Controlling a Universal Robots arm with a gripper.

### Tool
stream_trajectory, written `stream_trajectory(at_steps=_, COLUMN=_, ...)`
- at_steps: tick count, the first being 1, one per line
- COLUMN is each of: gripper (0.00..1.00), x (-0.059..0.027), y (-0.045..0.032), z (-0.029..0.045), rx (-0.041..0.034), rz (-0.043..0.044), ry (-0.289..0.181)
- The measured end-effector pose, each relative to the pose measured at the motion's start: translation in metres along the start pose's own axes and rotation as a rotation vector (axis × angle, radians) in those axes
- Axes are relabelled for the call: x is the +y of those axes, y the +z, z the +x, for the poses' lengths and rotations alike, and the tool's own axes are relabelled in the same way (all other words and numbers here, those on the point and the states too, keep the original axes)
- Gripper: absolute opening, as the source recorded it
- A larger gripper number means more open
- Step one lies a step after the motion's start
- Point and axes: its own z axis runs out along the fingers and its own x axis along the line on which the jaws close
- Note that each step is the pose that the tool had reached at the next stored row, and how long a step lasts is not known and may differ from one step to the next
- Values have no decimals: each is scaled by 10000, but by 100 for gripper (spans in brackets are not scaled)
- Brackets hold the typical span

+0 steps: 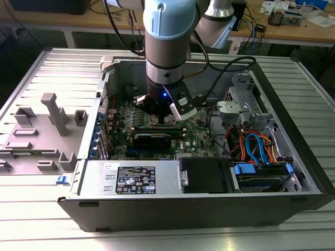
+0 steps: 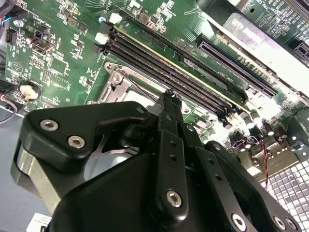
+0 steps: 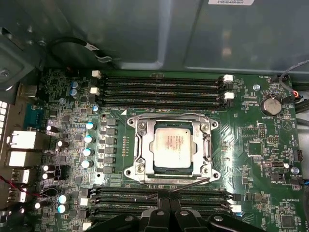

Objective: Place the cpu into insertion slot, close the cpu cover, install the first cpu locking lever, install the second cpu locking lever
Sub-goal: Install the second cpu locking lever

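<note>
Cpu sits in slot, cover down over it; one lever looks unlatched. Hand hovers by it, fingers together, holding nothing.

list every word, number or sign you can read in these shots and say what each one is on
Little can be quoted with confidence.
black label on the silver box: print too small to read.
white sticker beside it: too small.
cpu top: faint marking, not legible.
white label on the case wall: cut off and blurred.
green circuit board lettering: "BATTERY" and "OVERRIDE"; most of the rest too small.
</note>
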Motion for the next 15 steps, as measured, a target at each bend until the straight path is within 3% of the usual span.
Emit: stream_trajectory(at_steps=15, gripper=11, x=1, y=2, z=39, rx=-3, rz=-80, ry=1)
